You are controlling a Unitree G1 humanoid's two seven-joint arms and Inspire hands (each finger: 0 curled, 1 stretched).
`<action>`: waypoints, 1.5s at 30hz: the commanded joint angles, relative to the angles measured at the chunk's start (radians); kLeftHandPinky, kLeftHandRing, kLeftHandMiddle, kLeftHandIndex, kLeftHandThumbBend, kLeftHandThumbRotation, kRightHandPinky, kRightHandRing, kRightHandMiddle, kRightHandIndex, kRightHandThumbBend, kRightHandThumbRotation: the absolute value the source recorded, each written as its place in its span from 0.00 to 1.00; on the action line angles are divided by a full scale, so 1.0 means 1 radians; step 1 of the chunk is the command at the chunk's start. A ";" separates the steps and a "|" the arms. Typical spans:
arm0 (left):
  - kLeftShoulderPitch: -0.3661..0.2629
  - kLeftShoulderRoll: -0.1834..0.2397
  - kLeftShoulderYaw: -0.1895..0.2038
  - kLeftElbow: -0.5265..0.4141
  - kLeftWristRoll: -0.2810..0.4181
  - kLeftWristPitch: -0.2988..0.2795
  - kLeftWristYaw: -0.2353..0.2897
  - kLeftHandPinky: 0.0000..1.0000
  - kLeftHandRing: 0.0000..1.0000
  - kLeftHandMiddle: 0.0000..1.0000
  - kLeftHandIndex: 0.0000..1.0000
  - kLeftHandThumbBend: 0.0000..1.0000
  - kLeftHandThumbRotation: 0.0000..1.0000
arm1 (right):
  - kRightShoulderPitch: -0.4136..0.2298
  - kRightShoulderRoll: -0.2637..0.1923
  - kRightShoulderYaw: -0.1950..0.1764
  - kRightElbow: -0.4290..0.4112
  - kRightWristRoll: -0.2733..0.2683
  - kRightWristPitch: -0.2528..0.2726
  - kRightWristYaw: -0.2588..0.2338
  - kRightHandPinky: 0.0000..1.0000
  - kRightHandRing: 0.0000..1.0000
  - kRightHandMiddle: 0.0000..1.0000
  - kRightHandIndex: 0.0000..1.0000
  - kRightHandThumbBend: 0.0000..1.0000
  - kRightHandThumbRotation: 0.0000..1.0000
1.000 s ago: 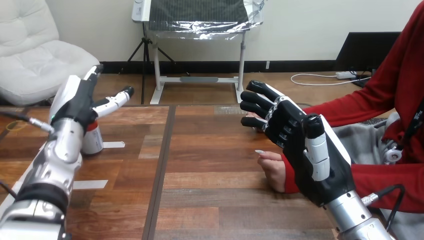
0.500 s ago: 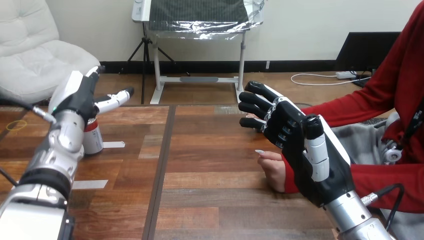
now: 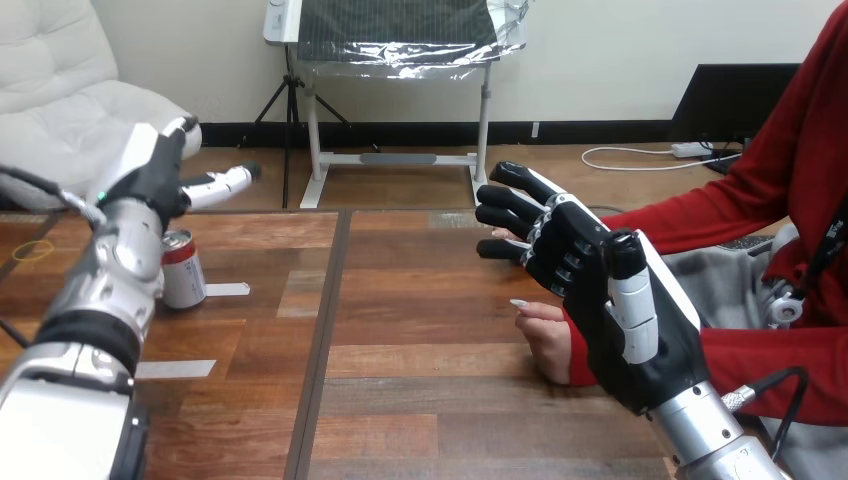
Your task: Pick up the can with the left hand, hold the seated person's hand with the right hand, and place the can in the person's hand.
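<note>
On my feed the small red-and-silver drink can [image 3: 184, 272] stood upright on the brown plank wooden table [image 3: 420, 390], near its left side. Its print was too small for me to read. A strip of white tape [image 3: 228, 289] lay flat just beside the can's right.

The left hand [image 3: 155, 175] hung above and a little behind the can, clear of its top. Its fingers were stretched out straight away from me, with only the thumb out to the right, and it held nothing. The silver left forearm crossed in front of the can's left edge.

The right hand [image 3: 585, 265] was raised with its palm toward me, fingers spread and only loosely bent, gripping nothing. The person's hand [image 3: 545, 338], at a red sleeve, rested on the table just beside it and partly behind it. I could not tell whether the two touched.
</note>
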 commanded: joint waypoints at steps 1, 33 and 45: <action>-0.082 0.018 -0.020 0.008 0.012 0.005 0.028 0.87 0.96 0.95 0.94 0.60 0.55 | -0.057 -0.014 -0.011 -0.029 0.009 -0.021 0.002 0.78 0.87 0.87 0.89 0.86 1.00; -0.095 0.022 -0.105 0.022 0.067 0.064 0.041 0.98 0.95 0.95 0.93 0.61 0.61 | -0.053 -0.008 -0.007 -0.023 -0.009 -0.037 -0.006 0.77 0.86 0.86 0.89 0.87 1.00; -0.088 0.023 -0.127 0.023 0.089 0.074 0.066 1.00 0.96 0.94 0.92 0.62 0.62 | -0.050 -0.013 -0.012 -0.026 -0.007 -0.051 -0.002 0.74 0.85 0.85 0.88 0.87 1.00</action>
